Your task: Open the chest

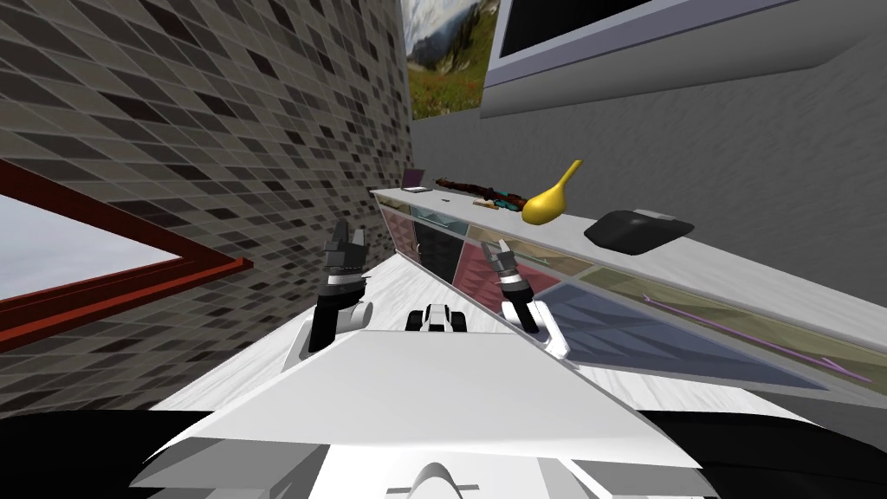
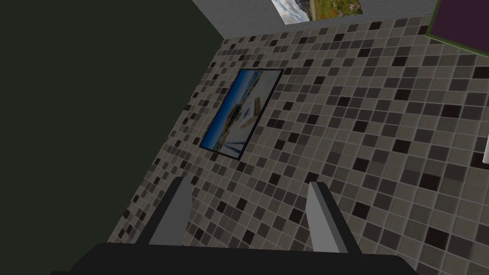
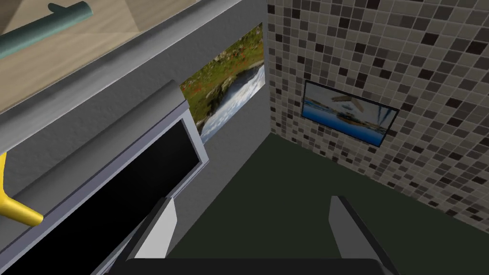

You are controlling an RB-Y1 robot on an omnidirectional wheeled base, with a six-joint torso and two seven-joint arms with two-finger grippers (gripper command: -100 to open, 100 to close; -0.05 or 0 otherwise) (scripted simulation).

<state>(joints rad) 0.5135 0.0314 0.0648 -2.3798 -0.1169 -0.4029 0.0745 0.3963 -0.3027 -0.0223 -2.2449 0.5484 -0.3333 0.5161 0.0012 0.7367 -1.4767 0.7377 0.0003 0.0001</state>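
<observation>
Head view: the chest [image 1: 658, 325] is a long low unit with coloured front panels. It runs from 12 o'clock out to 4 o'clock. On its white top stand a laptop [image 1: 416, 179], a long dark object [image 1: 481, 192], a yellow gourd [image 1: 550, 201] and a black pad [image 1: 637, 230]. The right gripper [image 1: 500, 251] is raised close before a red panel, and I cannot tell if it touches. The left gripper [image 1: 349, 232] is at its 9 o'clock, apart from the chest, near the tiled wall [image 1: 216, 130].

Left wrist view: the left gripper [image 2: 247, 182] is released, with its fingers [image 2: 176, 210] spread wide and nothing between them.

Right wrist view: the right gripper [image 3: 250, 199] is also released, with its fingers [image 3: 160, 229] wide apart and empty. Beyond them is a beige panel [image 3: 95, 47] of the chest with a teal bar handle [image 3: 43, 24]. The gourd [image 3: 14, 210] shows just beside a grey-framed black screen [image 3: 119, 191].
</observation>
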